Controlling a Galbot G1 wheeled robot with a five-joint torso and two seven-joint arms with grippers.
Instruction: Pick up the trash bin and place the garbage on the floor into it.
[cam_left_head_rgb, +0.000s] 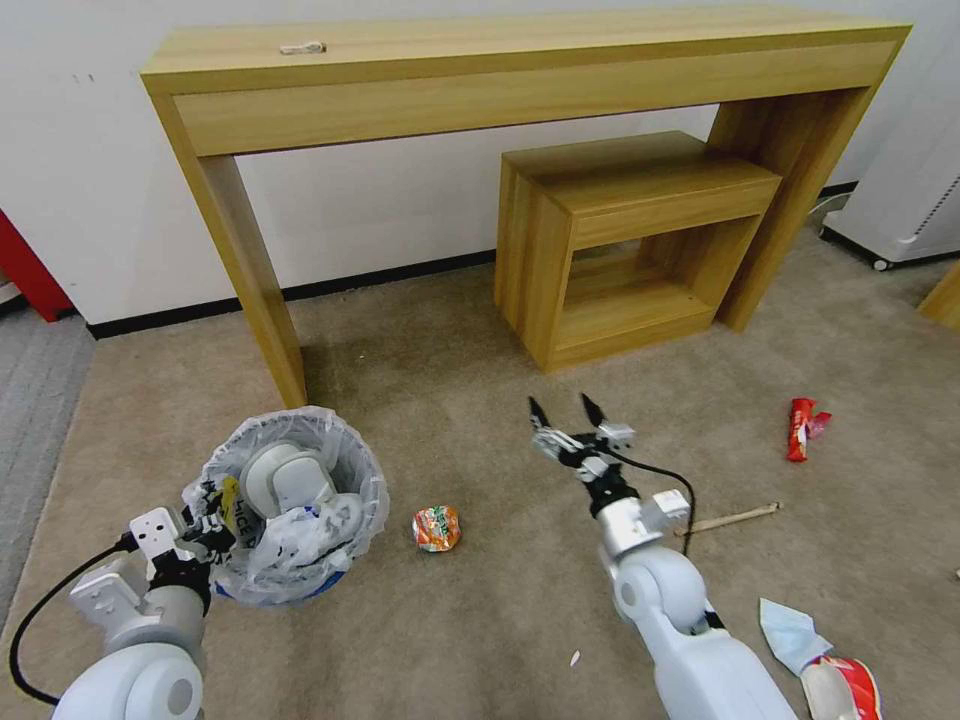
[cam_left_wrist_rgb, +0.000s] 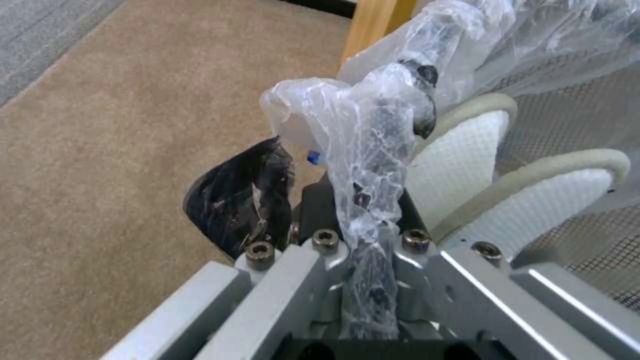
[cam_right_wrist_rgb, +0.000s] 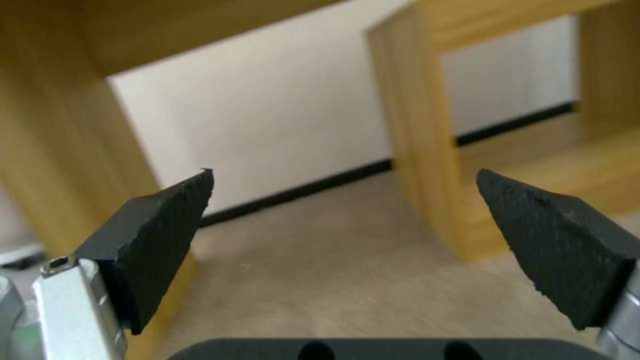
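The trash bin (cam_left_head_rgb: 345, 470), round with a crinkled clear liner, is at the lower left, and my left gripper (cam_left_head_rgb: 207, 520) is shut on its near rim. In the left wrist view the left gripper (cam_left_wrist_rgb: 333, 150) pinches the liner and rim, and white slippers (cam_left_wrist_rgb: 460, 165) lie inside the bin. My right gripper (cam_left_head_rgb: 567, 410) hovers open over the beige floor (cam_left_head_rgb: 480, 600), holding nothing; its black fingertips (cam_right_wrist_rgb: 167, 225) stand wide apart. The garbage on the floor includes a crumpled orange wrapper (cam_left_head_rgb: 436, 527), a red wrapper (cam_left_head_rgb: 800, 428), a wooden stick (cam_left_head_rgb: 735, 517), a pale blue mask (cam_left_head_rgb: 790, 632) and a red carton (cam_left_head_rgb: 845, 690).
A long wooden desk (cam_left_head_rgb: 500, 70) stands against the wall, with a low wooden stool (cam_left_head_rgb: 620, 240) under its right side. A white appliance (cam_left_head_rgb: 910, 200) sits at the far right. Grey ribbed carpet (cam_left_head_rgb: 30, 420) begins at the left edge.
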